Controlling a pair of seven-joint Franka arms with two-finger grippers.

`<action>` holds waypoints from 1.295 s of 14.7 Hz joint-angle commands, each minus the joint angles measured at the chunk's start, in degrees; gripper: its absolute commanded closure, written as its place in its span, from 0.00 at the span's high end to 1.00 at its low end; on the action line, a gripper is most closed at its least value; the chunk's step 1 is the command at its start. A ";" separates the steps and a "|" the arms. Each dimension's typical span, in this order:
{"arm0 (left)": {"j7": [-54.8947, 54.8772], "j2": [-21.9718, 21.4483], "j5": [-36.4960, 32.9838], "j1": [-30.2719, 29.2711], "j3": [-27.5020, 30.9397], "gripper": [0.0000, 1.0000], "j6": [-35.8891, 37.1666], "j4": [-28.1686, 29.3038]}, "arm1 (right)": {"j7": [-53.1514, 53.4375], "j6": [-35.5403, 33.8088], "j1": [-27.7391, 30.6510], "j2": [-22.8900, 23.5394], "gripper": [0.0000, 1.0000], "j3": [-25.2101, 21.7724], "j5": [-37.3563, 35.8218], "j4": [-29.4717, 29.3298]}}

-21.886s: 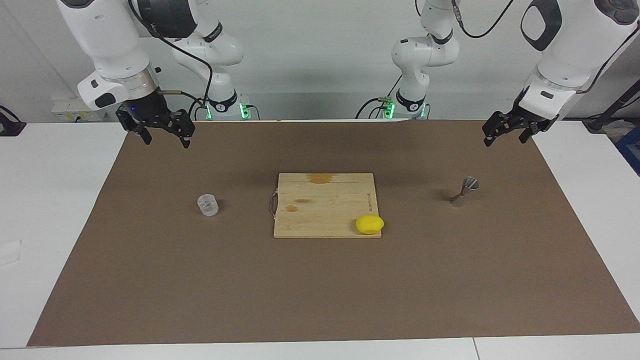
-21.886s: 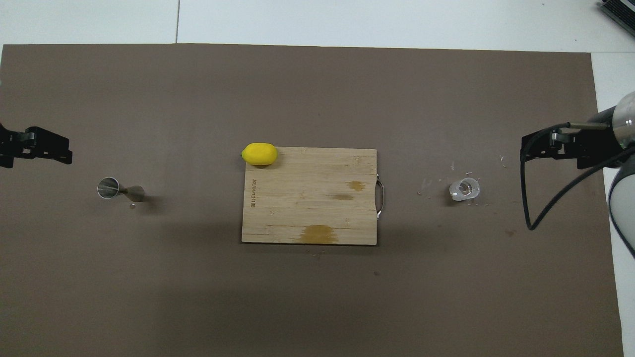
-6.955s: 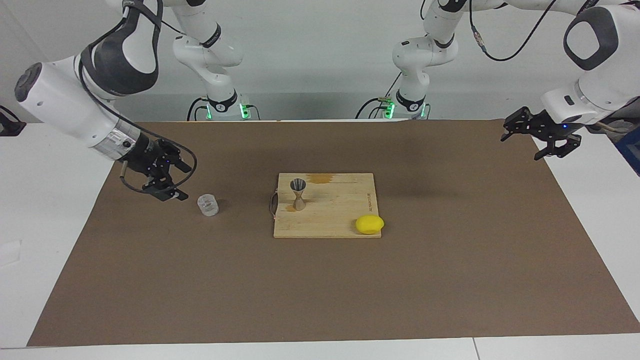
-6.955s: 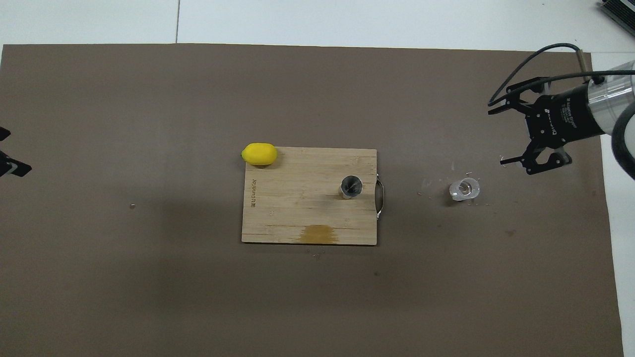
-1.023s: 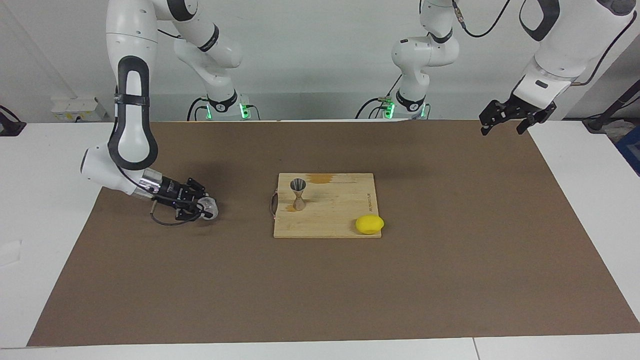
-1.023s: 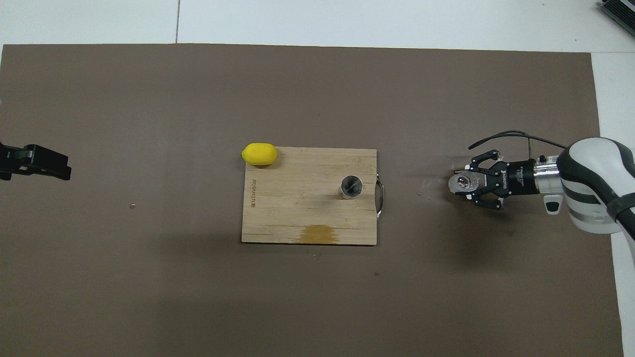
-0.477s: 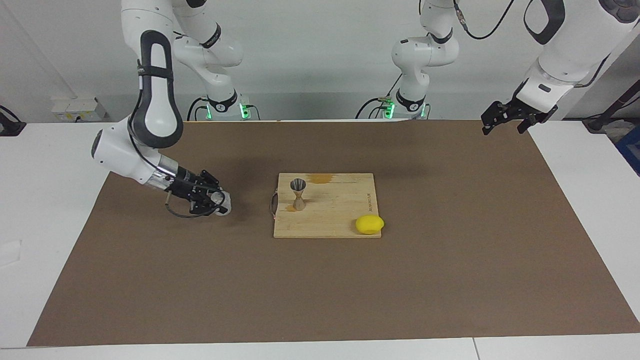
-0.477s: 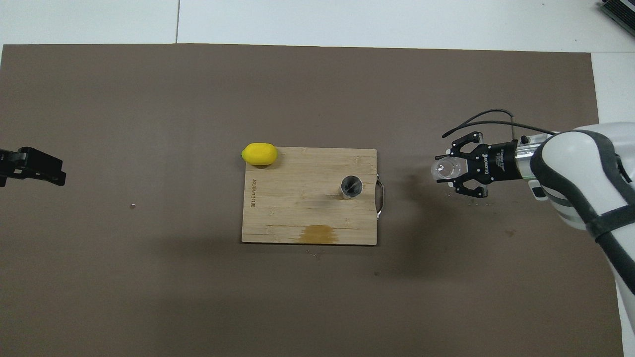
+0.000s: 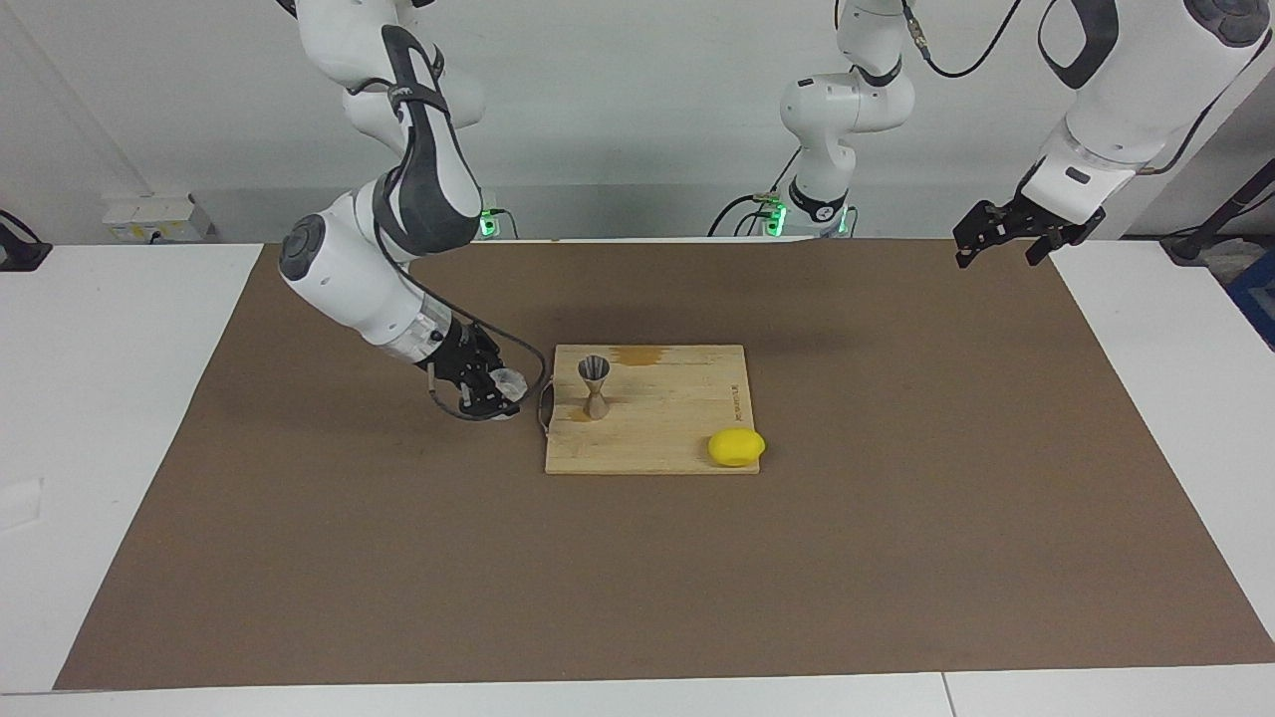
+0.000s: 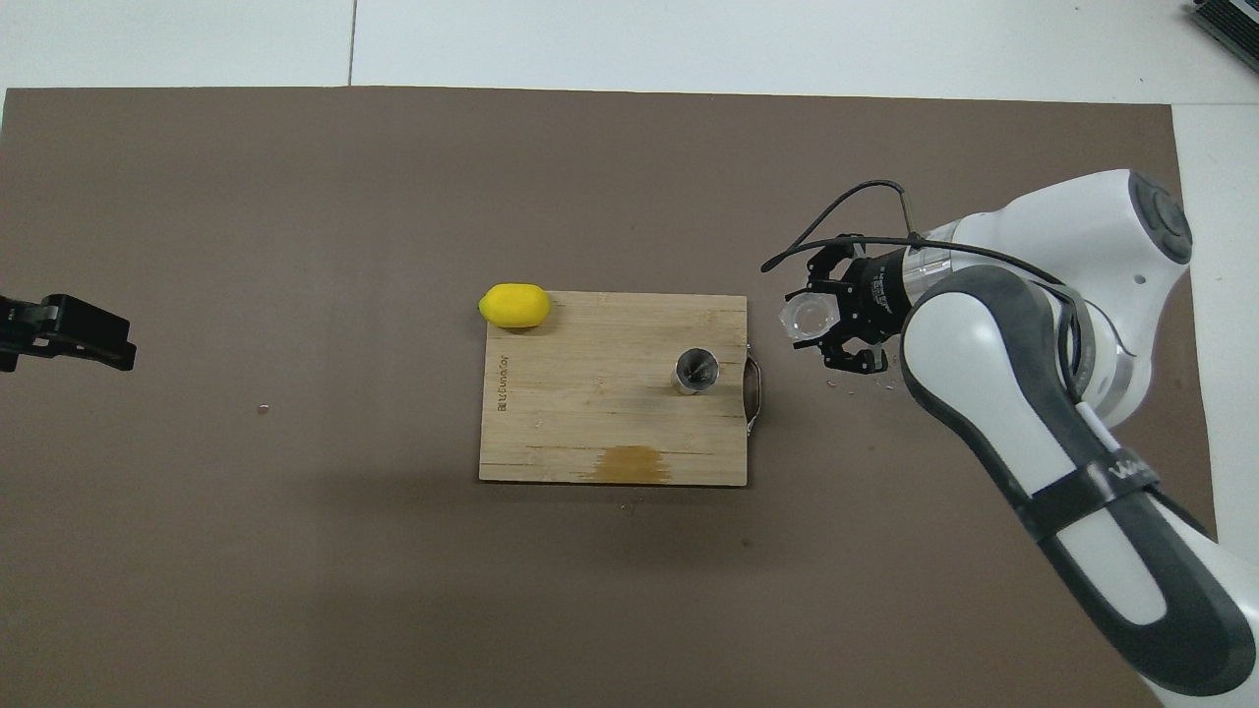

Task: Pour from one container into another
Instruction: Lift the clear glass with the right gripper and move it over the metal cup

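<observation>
We see the small clear glass tumbler with textured sides (image 9: pixel 509 379) gripped in the right gripper (image 9: pixel 495 388), whose fingers are closed on its sides. The tumbler is lifted off the brown table mat (image 9: pixel 896 518) and hangs just beside the metal handle end of the rectangular bamboo cutting board (image 9: pixel 677 438), toward the right arm's end of the table. In the overhead view the tumbler (image 10: pixel 802 316) shows its round mouth toward the camera, so we read its axis as near upright, perhaps leaning a little toward the board; we cannot tell the exact tilt. It sits at the very tip of the right gripper (image 10: pixel 824 321), which slants steeply down from the right arm's end, so the glass lies on the board side of the fingers.

The small silver hourglass-shaped metal jigger (image 9: pixel 595 386) stands upright on the cutting board near its handle end, its open cone facing up and its long axis vertical. In the overhead view the jigger (image 10: pixel 696 371) is close to the tumbler but apart from it. An oval yellow lemon (image 9: pixel 736 446) rests at the board's corner farther from the robots, toward the left arm's end.

The left gripper (image 9: pixel 1004 237) waits, fingers spread and holding nothing, over the middle of the mat's edge at the left arm's end.
</observation>
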State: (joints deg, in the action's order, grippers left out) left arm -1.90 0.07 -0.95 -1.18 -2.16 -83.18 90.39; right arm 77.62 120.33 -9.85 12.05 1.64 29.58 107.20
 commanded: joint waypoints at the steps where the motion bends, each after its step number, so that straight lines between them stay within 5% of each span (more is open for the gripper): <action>1: -0.21 -1.39 -0.46 -0.14 -0.21 1.00 0.38 1.36 | 6.29 -0.18 -2.97 1.83 0.03 -0.15 -5.39 -3.75; 19: 0.05 -1.39 -0.46 0.39 -0.12 1.00 0.56 1.45 | 17.48 -3.79 -15.90 1.75 0.03 0.12 -32.82 -6.21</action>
State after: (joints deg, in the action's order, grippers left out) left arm -1.91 0.07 -0.95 -1.17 -2.22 -82.87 90.40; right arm 93.27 117.62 -25.03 13.35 1.73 0.08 102.20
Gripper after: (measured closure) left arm 0.000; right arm 0.498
